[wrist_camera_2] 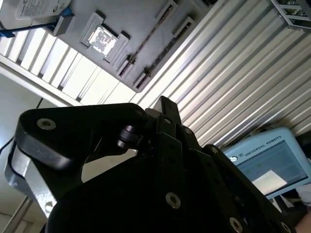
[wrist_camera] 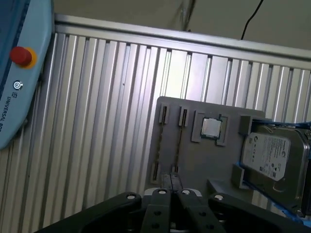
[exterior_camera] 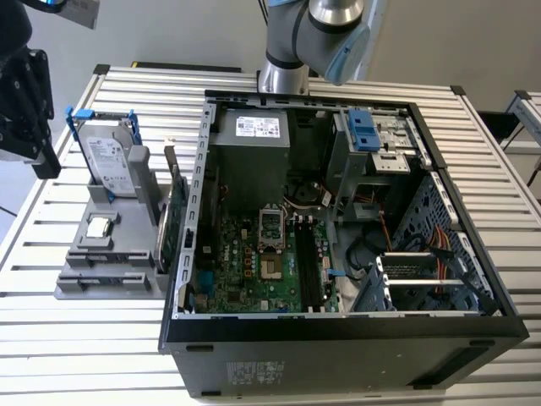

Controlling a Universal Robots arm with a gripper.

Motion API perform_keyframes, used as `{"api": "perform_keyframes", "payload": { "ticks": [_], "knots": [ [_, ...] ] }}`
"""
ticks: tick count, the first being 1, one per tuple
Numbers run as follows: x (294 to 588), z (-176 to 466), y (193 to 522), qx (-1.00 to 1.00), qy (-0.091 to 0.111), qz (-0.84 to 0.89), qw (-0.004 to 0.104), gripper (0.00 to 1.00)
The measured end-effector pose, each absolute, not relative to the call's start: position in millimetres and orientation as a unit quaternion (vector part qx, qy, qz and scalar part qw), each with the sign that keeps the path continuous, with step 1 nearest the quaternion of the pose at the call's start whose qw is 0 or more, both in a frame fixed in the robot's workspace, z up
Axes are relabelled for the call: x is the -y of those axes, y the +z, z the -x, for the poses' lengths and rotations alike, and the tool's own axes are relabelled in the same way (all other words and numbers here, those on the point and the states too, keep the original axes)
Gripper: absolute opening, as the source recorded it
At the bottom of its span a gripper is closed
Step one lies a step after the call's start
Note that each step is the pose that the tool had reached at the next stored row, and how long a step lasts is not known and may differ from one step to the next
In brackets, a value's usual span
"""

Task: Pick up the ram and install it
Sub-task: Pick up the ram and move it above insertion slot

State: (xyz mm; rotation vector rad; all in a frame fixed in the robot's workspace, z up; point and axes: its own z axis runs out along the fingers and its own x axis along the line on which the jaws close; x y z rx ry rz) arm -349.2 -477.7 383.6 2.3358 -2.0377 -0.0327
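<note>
Gripper [wrist_camera: 172,180]: fingers pressed together, nothing held. In the exterior view it [exterior_camera: 46,169] hangs above the table [exterior_camera: 84,347], about 10 o'clock of the grey tray [exterior_camera: 80,283], clear of it.

The ram [wrist_camera: 178,143] sits on edge in a narrow slot of the tray, thin dark strip in the first wrist view. It's in the slot nearer the CPU chip [exterior_camera: 100,226]; the second slot is alongside. The gripper is not touching it.

Tray is at 9 o'clock of the PC case [exterior_camera: 338,334], on the exterior view's left, just beside the case wall. Contents:
- hard drive [exterior_camera: 110,156] standing tilted in a blue-edged holder at the 12 o'clock end, white printed label facing out
- CPU chip flat in a square pocket mid-tray
- green expansion card [exterior_camera: 175,224] upright along the 3 o'clock edge
- ram slots at the 6 o'clock end

The case lies open, side panel off. Inside:
- green motherboard [exterior_camera: 245,271] on the floor
- black memory slots [exterior_camera: 306,266] at its 3 o'clock side
- power supply [exterior_camera: 249,139] at about 10 to 11 o'clock with a white label [exterior_camera: 256,127]
- drive cage with blue latch [exterior_camera: 362,128] at about 1 o'clock
- loose cables at 3 o'clock

A blue teach pendant [wrist_camera: 14,97] with a red button [wrist_camera: 20,56] shows in the first wrist view, with lettering on its edge.
</note>
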Motion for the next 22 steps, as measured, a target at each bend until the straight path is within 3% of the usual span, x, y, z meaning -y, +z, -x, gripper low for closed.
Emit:
{"api": "perform_keyframes", "payload": {
  "ticks": [8,9,22],
  "knots": [
    [477.7,349.1,383.7,0.655,-0.011,-0.755,0.021,0.0],
    [477.7,349.2,383.7,0.655,-0.01,-0.756,0.021,1.0],
    [477.7,349.2,383.6,0.651,-0.01,-0.759,0.021,1.0]
  ]
}}
